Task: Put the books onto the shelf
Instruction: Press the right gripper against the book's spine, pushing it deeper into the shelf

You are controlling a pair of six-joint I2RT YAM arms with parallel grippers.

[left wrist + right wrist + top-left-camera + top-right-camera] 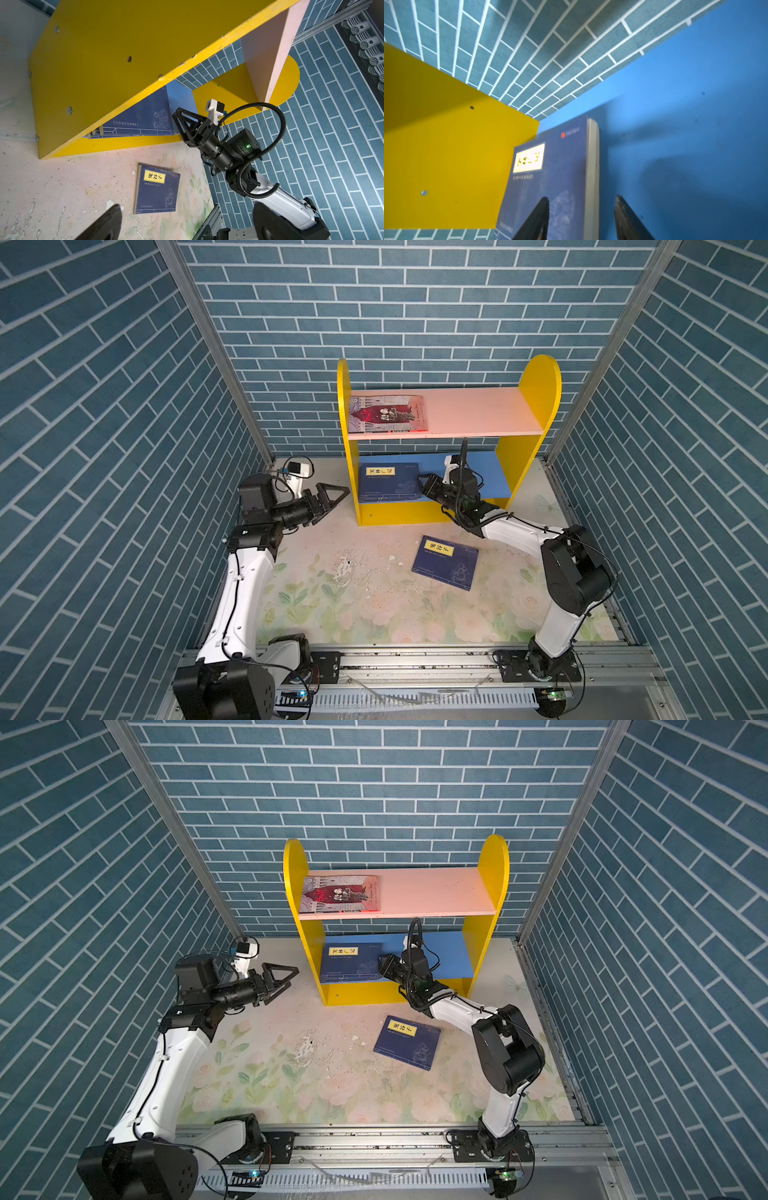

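Grey-and-red book (388, 413) shows only in both top views.

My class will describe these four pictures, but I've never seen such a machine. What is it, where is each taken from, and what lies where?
Two robot arms with two-fingered grippers work over a floral table. Two pictures look down from overhead; the other two come from wrist cameras. On the shelf, a grey-and-red book lies on the pink upper board, stacked navy books on the blue lower board. A loose navy book lies on the table. The left gripper hangs open, empty. The right gripper reaches to the stack, jaws apart, apparently gripping nothing.
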